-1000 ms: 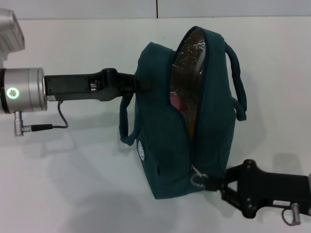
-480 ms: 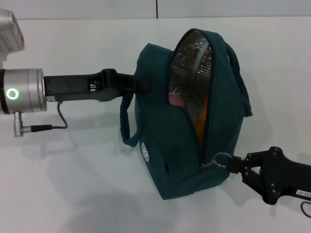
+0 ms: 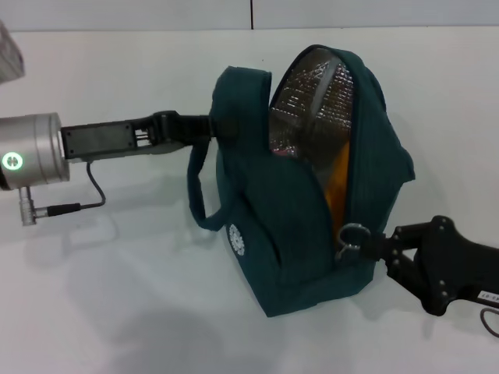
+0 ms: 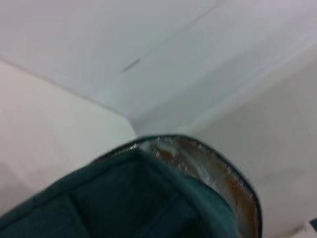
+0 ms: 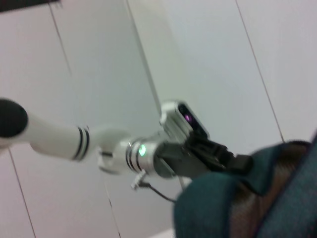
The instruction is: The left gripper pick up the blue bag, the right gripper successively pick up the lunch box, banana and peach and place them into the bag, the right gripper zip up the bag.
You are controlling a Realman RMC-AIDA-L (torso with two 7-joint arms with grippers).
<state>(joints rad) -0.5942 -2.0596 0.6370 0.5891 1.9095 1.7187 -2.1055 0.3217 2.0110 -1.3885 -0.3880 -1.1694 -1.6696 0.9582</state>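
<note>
Zipping step underway. Left gripper pinches the blue bag at its far upper edge, fingers closed on the fabric, holding it steady as it stands on the white table. Right gripper sits at the bag's near side, fingers closed on the ring zip pull low on the zipper track. Mouth gapes wide above it, foil lining exposed; orange-yellow inside, likely the banana. A bit of pink, likely the peach, shows inside; lunch box not visible, presumably inside. To do this well: draw the pull along the track's curve rather than straight out, with the left side holding firm tension so fabric doesn't bunch. Risk: ring slipping free.
</note>
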